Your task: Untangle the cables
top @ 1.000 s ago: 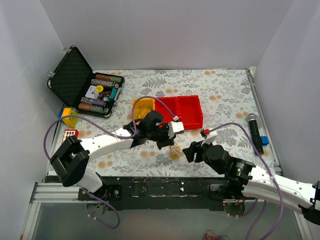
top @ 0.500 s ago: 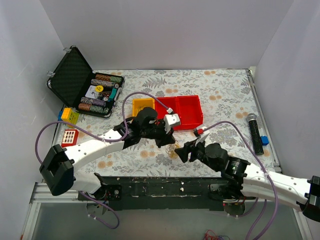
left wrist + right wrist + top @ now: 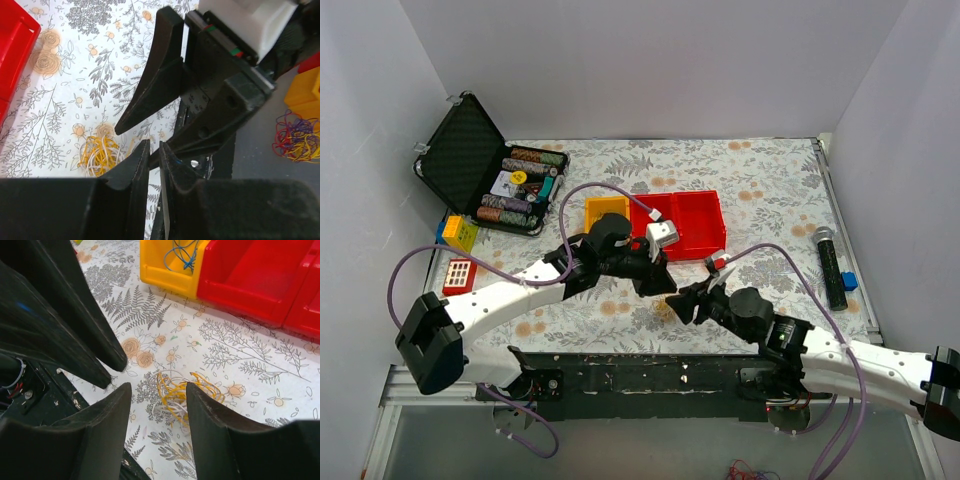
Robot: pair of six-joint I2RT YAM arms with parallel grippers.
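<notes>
With our right gripper (image 3: 157, 395) spread wide over the cables (image 3: 100, 155) and our left gripper (image 3: 152, 152) squeezed closed on nothing, we should go down slowly and pinch one loop.

- The left arm (image 3: 510, 292) and the right arm (image 3: 865, 360) are built of white shells joined by black joint housings.
- A thick purple cord (image 3: 605, 185) is looped along each arm.
- The left gripper (image 3: 154, 160) and the right gripper (image 3: 159, 390) are fitted with matte black, wedge-shaped fingers.
- A white block (image 3: 245, 22), edged with red and green marks, is mounted behind the right gripper's fingers.
</notes>
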